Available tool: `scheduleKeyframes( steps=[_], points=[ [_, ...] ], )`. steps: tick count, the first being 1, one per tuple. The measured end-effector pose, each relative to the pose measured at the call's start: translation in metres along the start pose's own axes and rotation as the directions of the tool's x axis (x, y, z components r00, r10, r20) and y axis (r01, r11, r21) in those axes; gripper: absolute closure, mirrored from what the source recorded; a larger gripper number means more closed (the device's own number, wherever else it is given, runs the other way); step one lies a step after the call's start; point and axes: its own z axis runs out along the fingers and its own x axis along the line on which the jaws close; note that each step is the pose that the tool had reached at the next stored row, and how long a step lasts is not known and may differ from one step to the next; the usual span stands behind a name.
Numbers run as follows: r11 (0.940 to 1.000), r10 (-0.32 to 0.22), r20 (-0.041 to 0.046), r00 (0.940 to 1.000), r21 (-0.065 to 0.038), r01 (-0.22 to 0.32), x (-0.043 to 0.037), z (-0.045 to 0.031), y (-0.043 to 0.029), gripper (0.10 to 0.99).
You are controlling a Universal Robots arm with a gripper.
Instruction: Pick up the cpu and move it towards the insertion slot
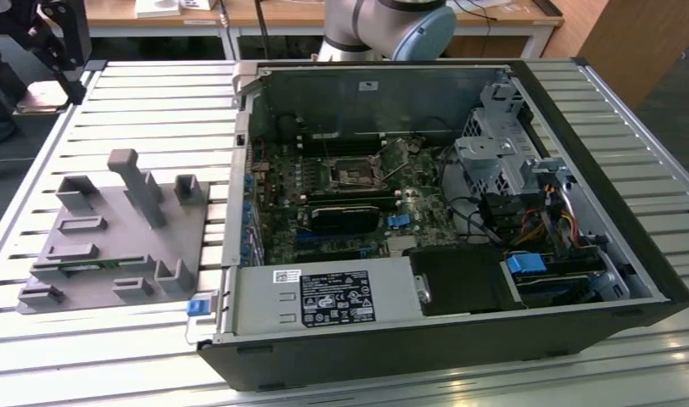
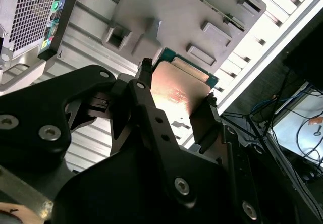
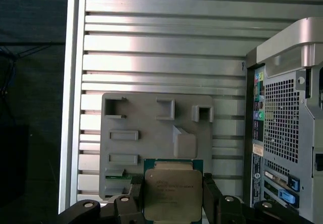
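Gripper point(image 3: 173, 185) was pinching the cpu point(image 3: 171, 196) by two opposite edges, one black finger point(image 3: 135, 191) against each side, silvery top facing the first wrist camera. In the second wrist view the same grip showed from the other side: gripper point(image 2: 178, 82) clamped on the cpu point(image 2: 174, 95), with the green board edge poking out past the fingertips.

In both wrist views the cpu was held in the air beside the grey fixture point(image 3: 151, 133), clear of its posts and recesses. The fixture sat on the slatted table point(image 3: 161, 47) beside the computer case point(image 3: 287, 133).

In the exterior view, the grey fixture point(image 1: 107, 246) lay at the exterior view's left and the open computer case point(image 1: 435, 220) at center and right. The insertion slot point(image 1: 354, 172) sat on the motherboard point(image 1: 322, 195) inside the case, well apart from the fixture. The arm point(image 1: 390, 25) rose at the upper edge behind the case.
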Motion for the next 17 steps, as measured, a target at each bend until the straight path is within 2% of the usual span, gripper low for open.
scheduleKeyframes(
  steps=[17],
  points=[
    [1.0,0.0,0.0,1.0,0.0,0.0,-0.0164,0.0,-0.0003,0.541]
  ],
)
